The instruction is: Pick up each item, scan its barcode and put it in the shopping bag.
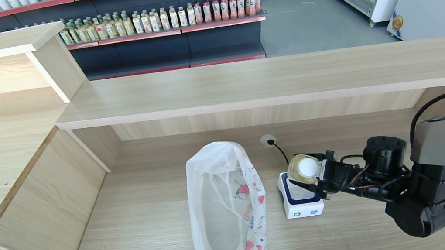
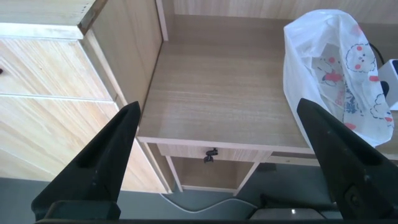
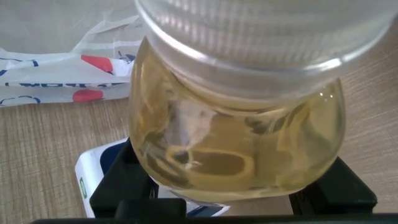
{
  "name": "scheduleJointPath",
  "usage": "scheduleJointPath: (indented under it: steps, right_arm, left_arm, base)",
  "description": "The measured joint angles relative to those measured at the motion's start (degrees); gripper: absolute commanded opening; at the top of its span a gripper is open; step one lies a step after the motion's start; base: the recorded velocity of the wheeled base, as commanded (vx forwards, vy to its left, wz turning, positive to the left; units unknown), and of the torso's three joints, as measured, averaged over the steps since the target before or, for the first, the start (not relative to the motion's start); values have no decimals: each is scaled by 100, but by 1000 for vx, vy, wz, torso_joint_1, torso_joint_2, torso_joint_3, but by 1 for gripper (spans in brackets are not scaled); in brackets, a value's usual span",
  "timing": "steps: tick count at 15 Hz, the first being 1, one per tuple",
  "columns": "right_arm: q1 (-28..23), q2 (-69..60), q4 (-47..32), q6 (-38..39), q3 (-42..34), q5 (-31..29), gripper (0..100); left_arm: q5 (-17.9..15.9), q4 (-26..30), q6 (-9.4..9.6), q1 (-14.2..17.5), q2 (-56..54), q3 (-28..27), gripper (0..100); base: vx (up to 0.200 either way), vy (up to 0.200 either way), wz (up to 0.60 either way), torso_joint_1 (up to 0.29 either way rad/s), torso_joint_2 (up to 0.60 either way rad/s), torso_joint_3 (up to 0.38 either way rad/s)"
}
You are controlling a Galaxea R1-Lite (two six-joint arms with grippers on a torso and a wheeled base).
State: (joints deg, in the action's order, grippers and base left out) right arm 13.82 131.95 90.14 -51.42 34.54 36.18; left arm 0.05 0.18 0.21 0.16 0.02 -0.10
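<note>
My right gripper [image 1: 307, 174] is shut on a clear bottle of yellowish drink with a white cap [image 1: 305, 168], holding it just above the white and blue barcode scanner [image 1: 300, 203] on the counter. In the right wrist view the bottle [image 3: 239, 124] hangs over the scanner [image 3: 93, 180], with my black fingers [image 3: 118, 186] on either side of it. The white plastic shopping bag [image 1: 226, 208] with red prints stands open to the left of the scanner. My left gripper [image 2: 217, 162] is open, held off the counter's front edge, and the bag [image 2: 336, 68] lies beyond it.
The work surface is a recessed wooden counter [image 1: 152, 215] with a raised ledge [image 1: 268, 78] behind and a side wall on the left. A cable runs from a round grommet [image 1: 268, 139] to the scanner. Store shelves with bottles stand in the background.
</note>
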Motion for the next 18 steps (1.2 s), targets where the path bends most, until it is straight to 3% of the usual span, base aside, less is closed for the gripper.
scheduleJointPath:
  steps: [3, 5, 7, 8, 12, 14, 18]
  right_arm:
    - [-63, -149, -55, 334, -61, -28, 0]
    - [-132, -522, -69, 1152, -146, -266, 0]
    - [-132, -1156, -274, 2118, -224, -897, 0]
    - [-129, -1506, -672, 2433, -246, -1119, 0]
    - [72, -3328, -3721, 4592, -279, -2261, 0]
    - [185, -3853, -4103, 5074, -343, -2604, 0]
    - [238, -4216, -4140, 5160, -354, -2620, 0]
  left_arm:
    - [0, 0, 0, 0, 0, 0, 100]
    - [2, 0, 1, 0, 0, 0, 100]
    - [0, 0, 4, 0, 0, 0, 100]
    - [-2, 0, 4, 0, 0, 0, 100]
    - [-2, 0, 4, 0, 0, 0, 100]
    - [-2, 0, 6, 0, 0, 0, 100]
    - [0, -2, 6, 0, 0, 0, 100]
  base:
    - [0, 0, 0, 0, 0, 0]
    - [0, 0, 0, 0, 0, 0]
    - [0, 0, 0, 0, 0, 0]
    - [0, 0, 0, 0, 0, 0]
    - [0, 0, 0, 0, 0, 0]
    - [0, 0, 0, 0, 0, 0]
    - [0, 100, 0, 0, 1, 1]
